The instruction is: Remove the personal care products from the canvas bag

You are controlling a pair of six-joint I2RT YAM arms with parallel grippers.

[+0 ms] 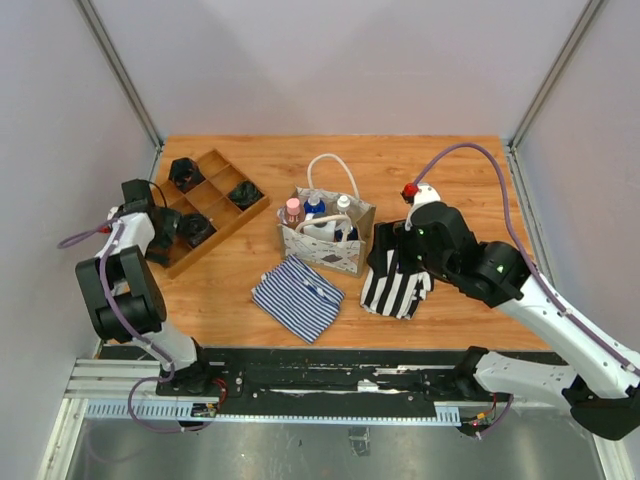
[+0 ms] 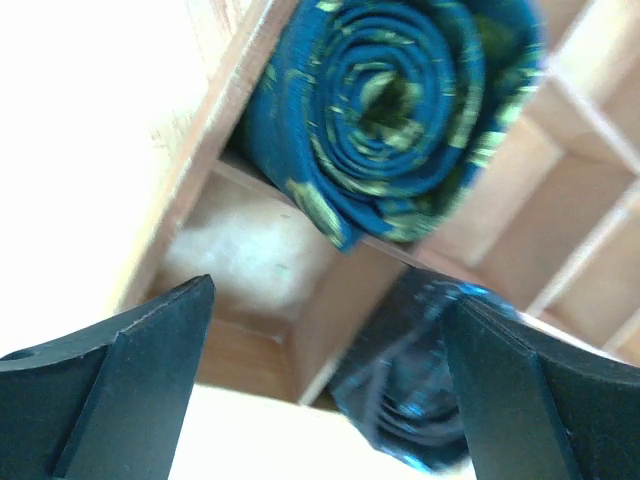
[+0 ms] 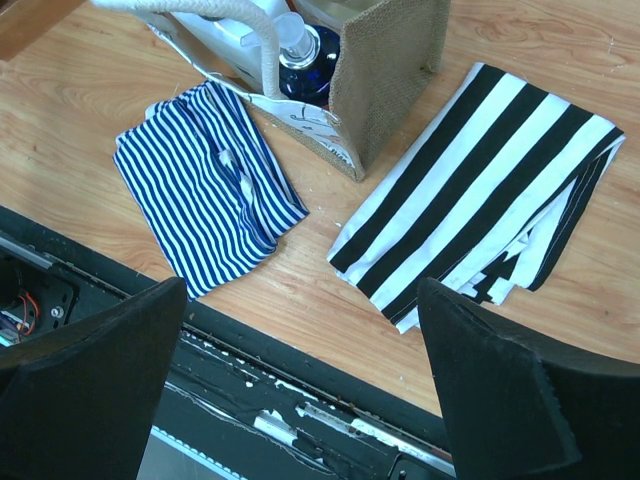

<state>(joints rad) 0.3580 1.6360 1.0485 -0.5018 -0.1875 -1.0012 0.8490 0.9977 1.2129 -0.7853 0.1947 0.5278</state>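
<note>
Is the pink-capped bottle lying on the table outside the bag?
No, the pink-capped bottle stands inside the canvas bag.

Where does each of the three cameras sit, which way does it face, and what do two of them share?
Top external: above and behind the arms, looking down on the table, wooden tray and canvas bag; left arm and right arm show.
Left wrist: on the left arm, close over the tray, facing a rolled blue cloth; open left claw shows.
Right wrist: on the right arm, looking down at bag, blue-striped cloth and black-and-white cloth; open right claw shows.
Shared: top and right wrist both show bag and striped cloths.
</note>
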